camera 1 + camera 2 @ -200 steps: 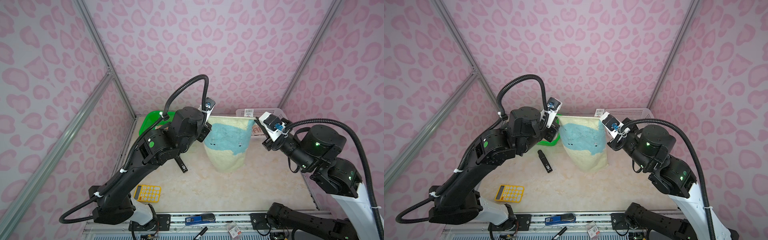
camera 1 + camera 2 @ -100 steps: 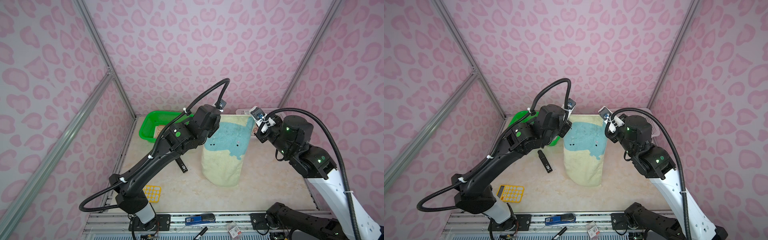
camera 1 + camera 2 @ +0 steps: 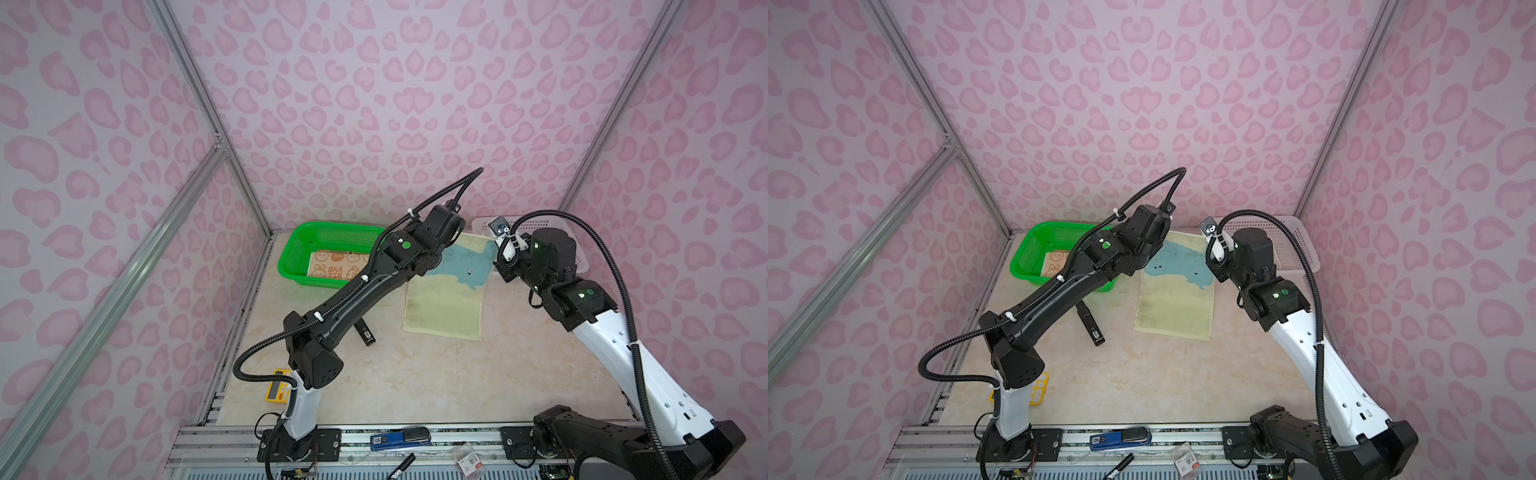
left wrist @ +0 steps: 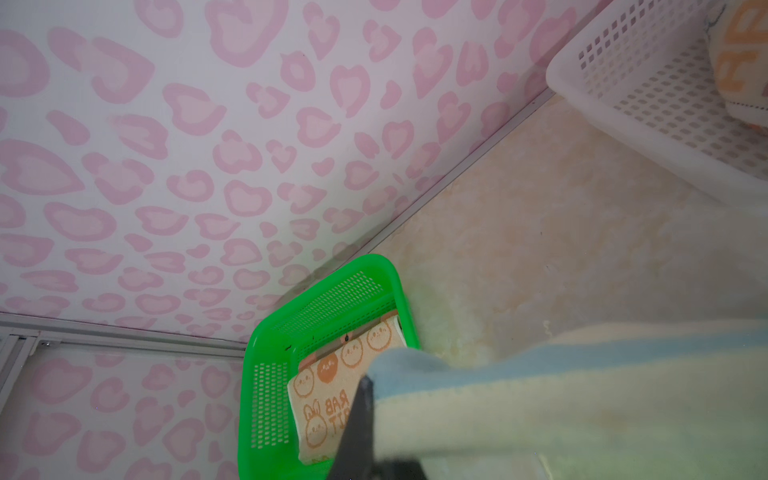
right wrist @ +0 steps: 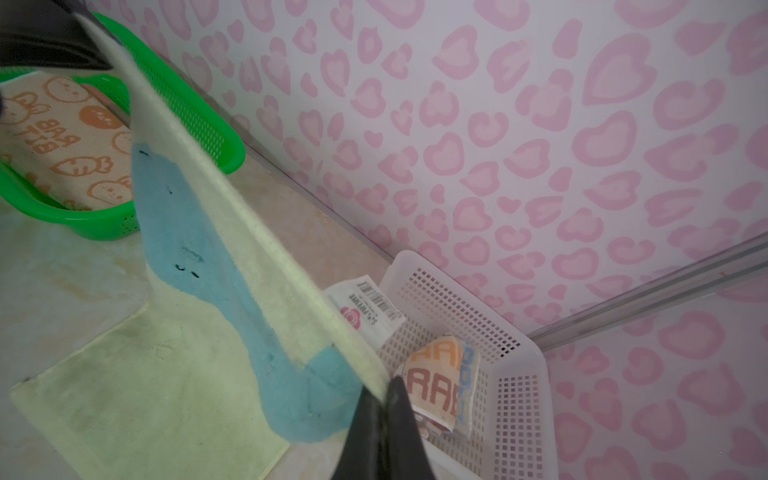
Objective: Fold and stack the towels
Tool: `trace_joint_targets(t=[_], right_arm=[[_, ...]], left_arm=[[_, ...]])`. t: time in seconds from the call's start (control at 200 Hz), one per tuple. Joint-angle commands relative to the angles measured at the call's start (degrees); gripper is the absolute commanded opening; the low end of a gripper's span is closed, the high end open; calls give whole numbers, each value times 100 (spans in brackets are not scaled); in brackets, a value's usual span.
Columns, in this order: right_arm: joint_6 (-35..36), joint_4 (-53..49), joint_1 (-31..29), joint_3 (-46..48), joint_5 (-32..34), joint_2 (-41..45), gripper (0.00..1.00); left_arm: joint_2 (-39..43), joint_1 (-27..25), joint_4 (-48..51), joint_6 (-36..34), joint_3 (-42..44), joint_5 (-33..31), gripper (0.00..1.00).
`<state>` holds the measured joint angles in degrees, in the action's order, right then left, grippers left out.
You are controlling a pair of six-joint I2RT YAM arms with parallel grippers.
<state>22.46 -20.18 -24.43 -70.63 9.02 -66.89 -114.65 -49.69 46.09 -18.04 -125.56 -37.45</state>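
Lowered blue towel (image 3: pixel 444 303) drapes down; green basket (image 3: pixel 291 254) holds rabbit towel (image 3: pixel 337 264).

Light is bright, soft and even in both top views, with a pink cast off the patterned walls (image 3: pixel 395 104). It seems to fall from above: only faint, soft-edged shadows lie on the tabletop (image 3: pixel 415 386) under the left arm (image 3: pixel 353 299). No hard glare shows, and the black arm housings carry only dull highlights. The wide lens splays the metal frame bars (image 3: pixel 947 146) outward and stretches the pattern toward the edges, where the picture dims slightly. Both wrist views look hazier and paler. In them the jaws and the nearest part of the towel (image 4: pixel 582 395) are blurred and out of focus, while the walls stay fairly sharp. The white basket (image 4: pixel 648 95) is nearly washed out.
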Motion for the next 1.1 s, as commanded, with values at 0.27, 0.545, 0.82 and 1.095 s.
trace_joint_targets(t=[0.27,0.545,0.82,1.095], right_arm=[[-463,1009,135,1162,196,-449,0],[-478,1303,410,1236,-137,-1037,0],[-501,1620,629,952,-304,-1811,0],[-314,1806,866,213,-355,-2494,0]], left_arm=[[-345,135,-1041,407,1147,-94,2],[-778,371,-1338,608,1193,18,2],[-1154,712,-1531,614,710,332,2],[-1654,801,-1838,276,54,378,2]])
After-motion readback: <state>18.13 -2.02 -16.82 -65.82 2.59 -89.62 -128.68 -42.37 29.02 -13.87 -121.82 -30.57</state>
